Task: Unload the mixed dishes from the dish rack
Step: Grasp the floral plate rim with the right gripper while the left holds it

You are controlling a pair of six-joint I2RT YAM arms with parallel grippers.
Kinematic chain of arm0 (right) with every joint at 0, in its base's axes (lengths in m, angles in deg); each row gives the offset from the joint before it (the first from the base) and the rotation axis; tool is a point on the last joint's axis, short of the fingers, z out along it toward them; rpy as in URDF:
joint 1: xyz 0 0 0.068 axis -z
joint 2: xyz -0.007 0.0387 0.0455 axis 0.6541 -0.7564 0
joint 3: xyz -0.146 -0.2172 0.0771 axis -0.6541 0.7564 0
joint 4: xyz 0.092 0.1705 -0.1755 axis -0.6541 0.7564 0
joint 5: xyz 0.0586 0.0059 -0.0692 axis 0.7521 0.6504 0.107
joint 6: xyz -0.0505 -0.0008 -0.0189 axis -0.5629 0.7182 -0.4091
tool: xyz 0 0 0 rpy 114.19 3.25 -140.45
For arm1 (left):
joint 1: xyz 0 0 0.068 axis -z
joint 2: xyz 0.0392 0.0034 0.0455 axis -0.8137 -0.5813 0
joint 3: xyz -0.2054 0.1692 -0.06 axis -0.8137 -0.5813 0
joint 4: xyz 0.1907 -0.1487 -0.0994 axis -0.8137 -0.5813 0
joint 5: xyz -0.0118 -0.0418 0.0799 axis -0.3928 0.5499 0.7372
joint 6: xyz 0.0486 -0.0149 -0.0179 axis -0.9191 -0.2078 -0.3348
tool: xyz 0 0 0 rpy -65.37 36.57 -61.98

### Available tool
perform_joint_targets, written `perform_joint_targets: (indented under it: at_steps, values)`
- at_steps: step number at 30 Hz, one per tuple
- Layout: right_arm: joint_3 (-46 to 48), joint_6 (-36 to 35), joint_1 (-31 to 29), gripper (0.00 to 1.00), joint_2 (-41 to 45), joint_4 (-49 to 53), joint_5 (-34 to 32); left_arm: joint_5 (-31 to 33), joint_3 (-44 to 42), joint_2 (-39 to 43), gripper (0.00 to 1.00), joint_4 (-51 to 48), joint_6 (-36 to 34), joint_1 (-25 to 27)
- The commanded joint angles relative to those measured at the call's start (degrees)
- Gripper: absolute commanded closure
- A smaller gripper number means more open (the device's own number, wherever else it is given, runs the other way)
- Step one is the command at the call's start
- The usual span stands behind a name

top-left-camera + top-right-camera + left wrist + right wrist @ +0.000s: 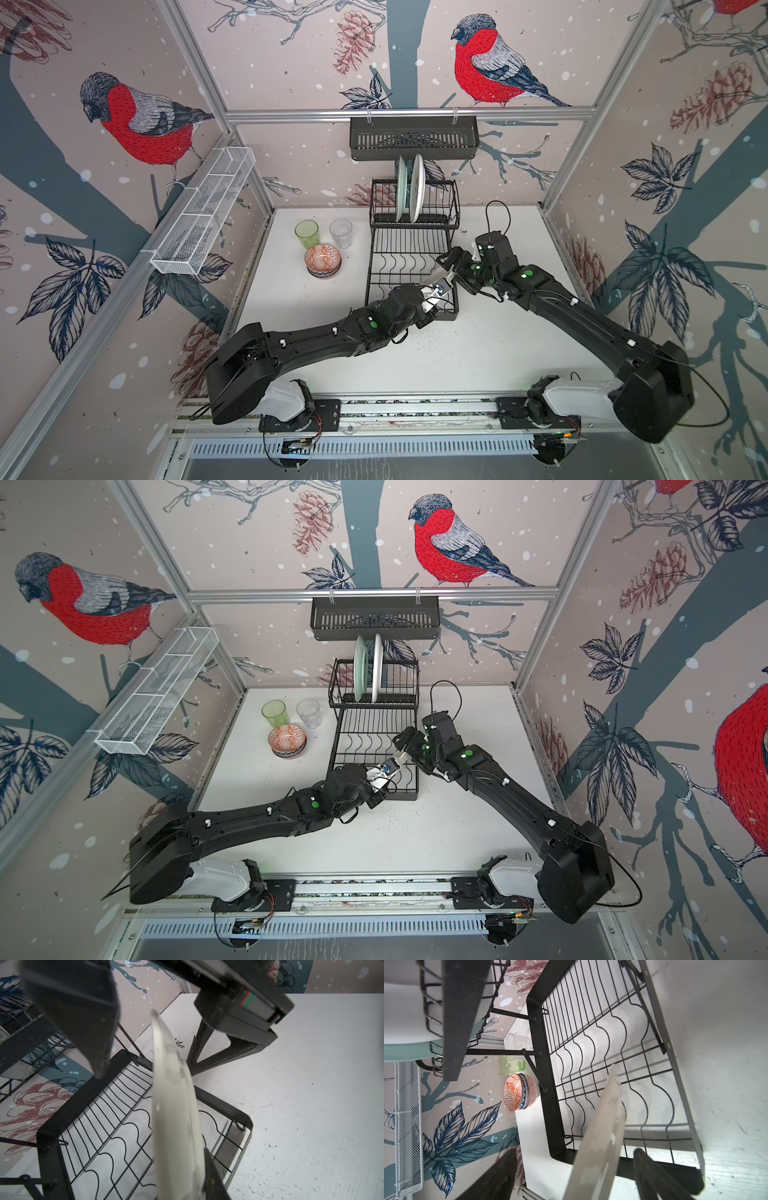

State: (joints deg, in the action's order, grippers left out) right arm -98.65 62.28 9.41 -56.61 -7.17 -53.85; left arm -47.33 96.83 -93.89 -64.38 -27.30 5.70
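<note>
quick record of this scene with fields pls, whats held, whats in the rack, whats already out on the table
left hand: shut on held plate, which is edge-on over the lower grid of the dish rack
right hand: open, one finger on each side of the same plate
in rack: mint plate and white plate, upright in the upper holder
on table: stacked bowls, green tumbler, clear tumbler
likely stage: plate hand-over between the hands

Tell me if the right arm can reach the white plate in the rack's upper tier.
Likely yes: the white plate stands on that arm's side of the mint plate, and the arm's fingers are open.
</note>
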Motion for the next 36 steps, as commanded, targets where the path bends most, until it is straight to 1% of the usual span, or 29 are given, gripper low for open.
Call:
perform_joint_targets:
  at_steps: [1, 4, 7, 8, 15, 21, 25, 28, 29, 33, 34, 36]
  values:
    - [1.0, 1.4, 0.7, 0.23, 0.5, -3.1, 2.9, 3.1, -0.8, 0.6, 1.00, 10.3, -2.0, 0.3]
    - [0.7, 1.2, 0.8, 0.37, 0.5, -3.2, 3.6, 4.5, -1.4, 0.7, 1.00, 11.1, -3.3, 0.5]
    - [0.4, 1.0, 0.8, 0.45, 0.3, -3.3, 4.4, 5.5, -1.6, 0.3, 1.00, 11.6, -4.6, 0.8]
    - [0.4, 0.9, 0.8, 0.46, 0.2, -3.3, 4.7, 5.7, -1.6, 0.0, 1.00, 11.8, -5.2, 0.9]
    - [1.4, 0.6, 0.9, 0.47, -0.7, -4.1, 7.2, 8.9, -0.9, -2.6, 1.00, 13.1, -8.1, 1.9]
    - [3.9, 1.5, 2.0, 0.47, -1.3, -7.8, 10.8, 12.2, -1.0, -3.5, 1.00, 14.7, -10.1, 3.3]
    - [4.1, 1.7, 2.1, 0.53, -1.2, -8.2, 11.0, 12.8, -1.4, -3.4, 1.00, 15.6, -10.6, 3.5]
    - [4.5, 2.0, 2.5, 0.62, -0.8, -8.6, 11.3, 13.7, -1.6, -3.6, 1.00, 15.9, -11.2, 3.6]
    - [4.7, 2.2, 2.6, 0.66, -0.6, -8.9, 11.3, 14.4, -1.8, -3.8, 1.00, 16.6, -11.4, 3.8]
    - [5.6, 2.7, 3.2, 0.73, -0.4, -9.5, 12.1, 18.0, -2.8, -4.8, 1.00, 20.1, -13.5, 5.1]
    - [5.8, 2.7, 3.2, 0.75, -0.3, -9.7, 12.3, 19.8, -3.1, -5.3, 1.00, 21.1, -13.5, 5.4]
    - [5.8, 2.4, 3.3, 0.82, -0.3, -9.8, 12.3, 22.4, -3.7, -5.9, 1.00, 24.1, -14.4, 6.0]
